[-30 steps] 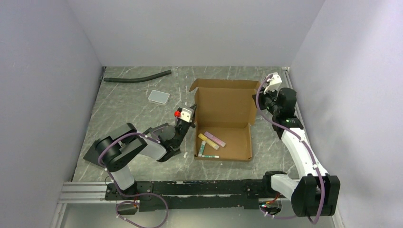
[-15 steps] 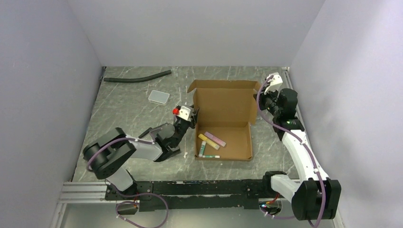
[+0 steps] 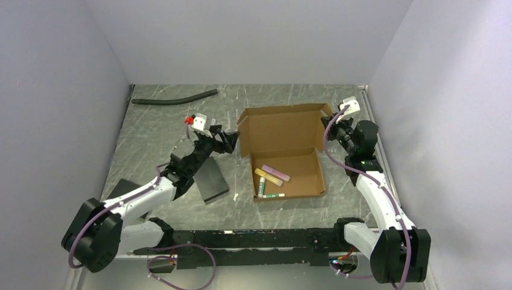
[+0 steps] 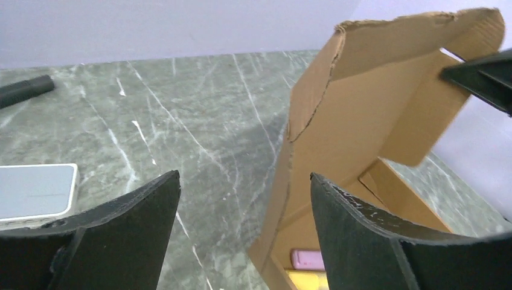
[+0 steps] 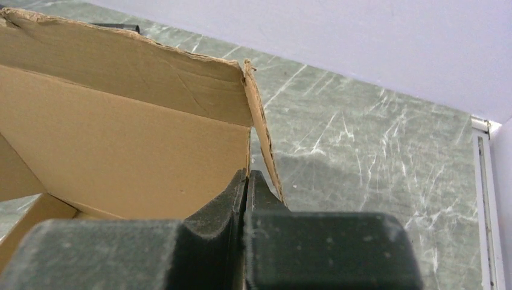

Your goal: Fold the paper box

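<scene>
Box right of centre on bench; base flat, lid raised. Inside base: yellow, pink and green markers.

Left fingers: released, spread wide, edge of lid's left flap in the gap; contact not clear.

Right fingers: clenched, pinching lid's right edge at the flap fold.

Black slab on bench below left arm, just left of box. Hose at far edge. Pale tray left of left fingers.

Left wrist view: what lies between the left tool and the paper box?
Nothing but bare table between the open left tool and the paper box; the left wrist view shows it.
</scene>
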Available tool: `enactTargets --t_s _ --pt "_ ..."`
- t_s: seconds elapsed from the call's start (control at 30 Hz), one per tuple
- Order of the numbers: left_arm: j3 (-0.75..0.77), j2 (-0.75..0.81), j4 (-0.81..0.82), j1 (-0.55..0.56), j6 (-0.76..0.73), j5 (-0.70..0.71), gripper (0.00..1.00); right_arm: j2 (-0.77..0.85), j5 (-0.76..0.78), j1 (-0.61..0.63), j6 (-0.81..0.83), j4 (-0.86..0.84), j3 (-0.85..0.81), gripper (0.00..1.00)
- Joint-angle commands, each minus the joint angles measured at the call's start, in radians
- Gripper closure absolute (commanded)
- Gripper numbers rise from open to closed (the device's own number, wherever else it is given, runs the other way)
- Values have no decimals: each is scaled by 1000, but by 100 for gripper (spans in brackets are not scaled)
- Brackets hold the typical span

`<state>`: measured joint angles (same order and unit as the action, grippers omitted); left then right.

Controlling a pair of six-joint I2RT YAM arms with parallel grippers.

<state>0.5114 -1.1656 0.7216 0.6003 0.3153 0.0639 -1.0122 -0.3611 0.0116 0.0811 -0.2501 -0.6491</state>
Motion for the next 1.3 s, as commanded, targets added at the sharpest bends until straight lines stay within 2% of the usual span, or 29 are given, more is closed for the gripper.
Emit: enactTargets --t_s 0.0,0.13,0.2,0.3,0.4,0.53,0.7,0.8,0.87,1.03,1.27 --pt "47 57 -117 -35 35 -227 15 24 -21 -5 -13 -139 -5 100" --pt "108 40 -174 -44 17 -286 10 23 -17 -5 -13 -139 -2 100" --pt "140 18 -193 -50 19 -310 1 23 -13 -5 -15 -138 -1 100" --pt "180 -25 -214 -53 32 -301 1 21 -15 -5 -21 -138 0 100" --pt "219 -68 -245 -53 34 -281 12 20 -15 -5 -23 -137 0 100" --pt "251 -116 -265 -53 40 -286 38 19 -11 -5 -24 -134 -2 100" --pt "303 -153 -290 -53 64 -315 82 14 10 -5 -35 -118 -12 100" --pt "346 -171 -324 -50 104 -300 95 8 65 -2 -57 -116 -23 100" --pt "381 -187 -361 -47 146 -267 100 -4 122 17 -78 -101 -43 100" --pt "478 -246 -446 -21 208 -215 100 -34 239 82 -140 -77 -85 100" --pt "558 -315 -431 22 173 -32 100 -100 387 154 -182 -154 -120 100"
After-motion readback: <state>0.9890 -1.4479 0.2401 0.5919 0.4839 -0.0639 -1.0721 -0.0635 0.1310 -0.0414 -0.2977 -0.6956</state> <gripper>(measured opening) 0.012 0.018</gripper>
